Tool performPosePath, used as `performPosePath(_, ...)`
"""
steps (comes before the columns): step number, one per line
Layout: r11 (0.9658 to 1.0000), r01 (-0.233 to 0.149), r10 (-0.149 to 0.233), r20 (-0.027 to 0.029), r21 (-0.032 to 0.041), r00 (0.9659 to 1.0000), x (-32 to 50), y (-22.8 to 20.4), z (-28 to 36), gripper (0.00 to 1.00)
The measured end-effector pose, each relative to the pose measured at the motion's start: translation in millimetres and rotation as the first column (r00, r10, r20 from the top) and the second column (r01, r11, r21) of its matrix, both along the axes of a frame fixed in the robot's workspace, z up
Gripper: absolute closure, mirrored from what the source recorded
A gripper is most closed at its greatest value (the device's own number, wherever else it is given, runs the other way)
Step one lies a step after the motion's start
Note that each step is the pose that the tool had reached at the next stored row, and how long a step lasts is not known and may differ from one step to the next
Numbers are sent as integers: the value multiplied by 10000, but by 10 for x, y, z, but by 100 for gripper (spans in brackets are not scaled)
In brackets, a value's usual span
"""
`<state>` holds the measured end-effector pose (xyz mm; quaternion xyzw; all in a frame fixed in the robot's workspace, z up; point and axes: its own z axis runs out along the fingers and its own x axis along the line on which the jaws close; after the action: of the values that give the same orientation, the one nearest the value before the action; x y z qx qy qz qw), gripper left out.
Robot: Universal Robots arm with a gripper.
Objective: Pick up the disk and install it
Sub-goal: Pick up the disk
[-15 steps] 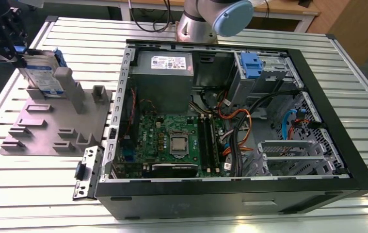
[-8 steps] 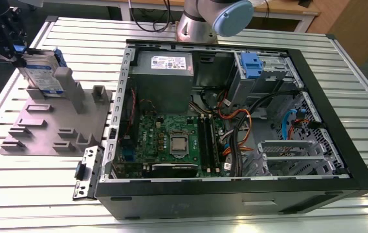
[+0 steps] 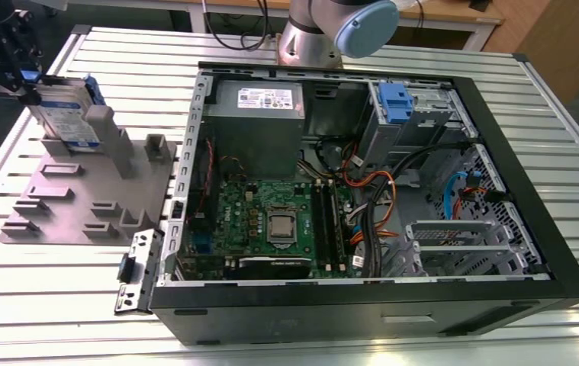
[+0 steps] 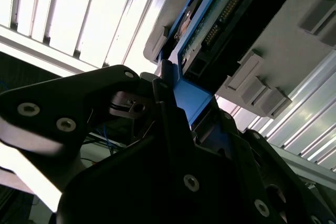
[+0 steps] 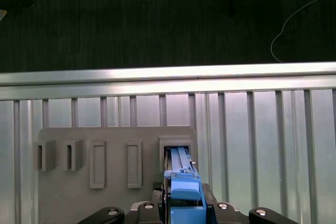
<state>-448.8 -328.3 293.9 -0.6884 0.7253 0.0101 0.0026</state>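
On the slatted metal table [image 3: 55, 305], a grey rack [image 3: 65, 198] is lying near the edge at the exterior view's left. The disk [image 3: 70, 114] is standing upright in a socket at the rack's far end, with its lower part sinking out of sight inside. The first wrist view is looking straight down on the disk [image 5: 182, 182] sitting in that socket of the rack [image 5: 110, 203].

The gripper [image 3: 27, 80] is reaching down onto the disk's upper edge, with part of its body running off the picture. In both wrist views the jaws are pressing closed on the blue frame of the disk [image 4: 220, 9], one black finger [image 4: 168, 114] lying flat against the plastic. The fingertips themselves are hiding behind the frame.

Further right, an open computer case [image 3: 350, 301] is taking up the middle of the table. It is holding a power supply [image 3: 258, 103] in its far corner, a green circuit board [image 3: 268, 213] below that, and then a tangle of cables [image 3: 381, 183]. A metal drive cage [image 3: 422, 114] with a blue tab [image 3: 395, 103] is standing at the far right.
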Motion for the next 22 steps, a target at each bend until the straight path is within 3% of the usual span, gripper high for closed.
performPosePath(22,10000,0,0,0,0,10000,0,0,45,63)
